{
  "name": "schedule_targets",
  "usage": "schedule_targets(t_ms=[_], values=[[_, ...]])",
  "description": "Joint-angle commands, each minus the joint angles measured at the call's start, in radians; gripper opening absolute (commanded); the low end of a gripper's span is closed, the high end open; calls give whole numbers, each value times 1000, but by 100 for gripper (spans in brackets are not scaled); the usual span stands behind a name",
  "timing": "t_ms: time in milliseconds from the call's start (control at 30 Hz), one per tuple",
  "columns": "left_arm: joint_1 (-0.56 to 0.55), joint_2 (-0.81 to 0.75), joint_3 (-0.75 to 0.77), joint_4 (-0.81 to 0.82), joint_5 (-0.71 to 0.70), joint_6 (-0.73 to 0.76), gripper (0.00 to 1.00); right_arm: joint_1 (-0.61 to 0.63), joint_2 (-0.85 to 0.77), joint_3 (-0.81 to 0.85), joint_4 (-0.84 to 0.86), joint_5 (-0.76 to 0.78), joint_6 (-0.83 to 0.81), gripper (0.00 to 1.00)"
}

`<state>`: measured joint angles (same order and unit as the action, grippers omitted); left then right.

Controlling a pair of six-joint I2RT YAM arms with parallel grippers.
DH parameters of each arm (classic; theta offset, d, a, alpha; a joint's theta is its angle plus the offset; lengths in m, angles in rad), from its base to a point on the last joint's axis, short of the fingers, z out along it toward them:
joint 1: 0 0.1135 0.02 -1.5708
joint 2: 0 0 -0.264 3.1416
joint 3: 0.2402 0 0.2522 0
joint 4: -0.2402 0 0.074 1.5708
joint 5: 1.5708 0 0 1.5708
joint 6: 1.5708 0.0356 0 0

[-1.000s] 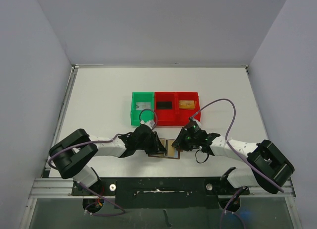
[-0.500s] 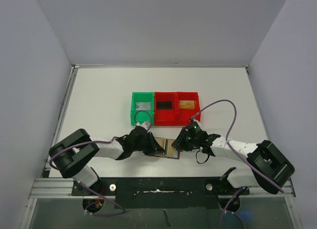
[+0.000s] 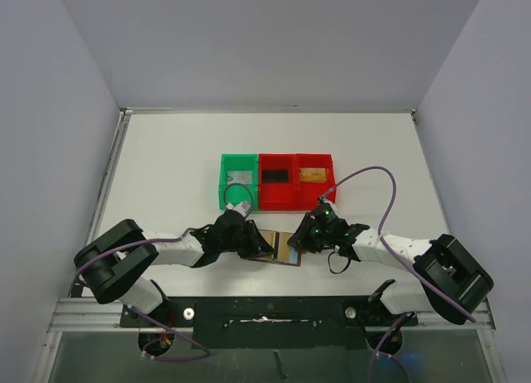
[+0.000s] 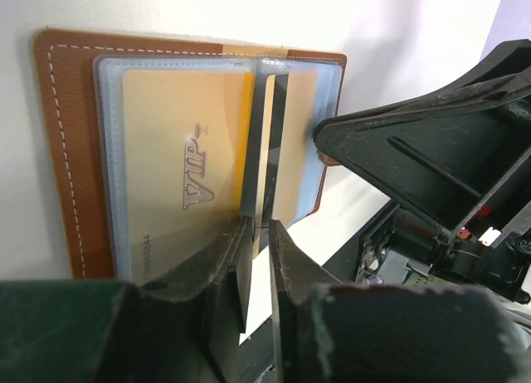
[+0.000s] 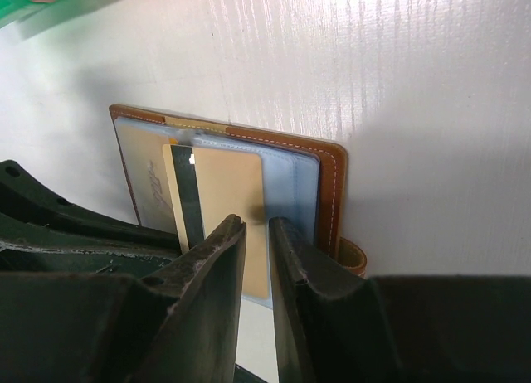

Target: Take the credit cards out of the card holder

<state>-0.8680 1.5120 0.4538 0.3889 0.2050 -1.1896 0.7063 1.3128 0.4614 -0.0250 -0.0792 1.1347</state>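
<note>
Left claw (image 4: 258, 230): jaws nearly shut at the edge of the striped card (image 4: 267, 143), which is tilted up out of the card holder (image 4: 63, 159) just ahead; can't tell if gripped. VIP card (image 4: 182, 159) sleeved left of tips. Right claw (image 5: 255, 234): narrow slit over gold card (image 5: 226, 196), likely pinning the card holder; hold unclear, crowds the pull. Bins (image 3: 278, 207) beyond on tabletop (image 3: 166, 151), side by side.

The card holder (image 4: 65, 151) lies on the table (image 3: 166, 167) before 3 bins (image 3: 276, 182), credit cards (image 4: 178, 151) inside.
</note>
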Motion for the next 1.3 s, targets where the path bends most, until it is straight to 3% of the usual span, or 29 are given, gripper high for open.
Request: schedule_targets(t_ms=[0,100,367,700,967,1267], values=[[8,-13,34,40,11,24,17,-3,26,3,-83,11,-33,21],[11,15,49,57,29,23,21,-4,36,6,-76,1,-36,21],[27,43,35,107,52,-8,21,-4,51,5,-64,-9,-34,21],[35,27,34,60,34,-15,2,-10,46,6,-90,-1,-36,21],[35,-36,24,-10,-4,4,0,-18,29,4,-98,-9,-46,21],[36,2,49,63,45,18,23,-19,39,14,-92,-18,-60,21]])
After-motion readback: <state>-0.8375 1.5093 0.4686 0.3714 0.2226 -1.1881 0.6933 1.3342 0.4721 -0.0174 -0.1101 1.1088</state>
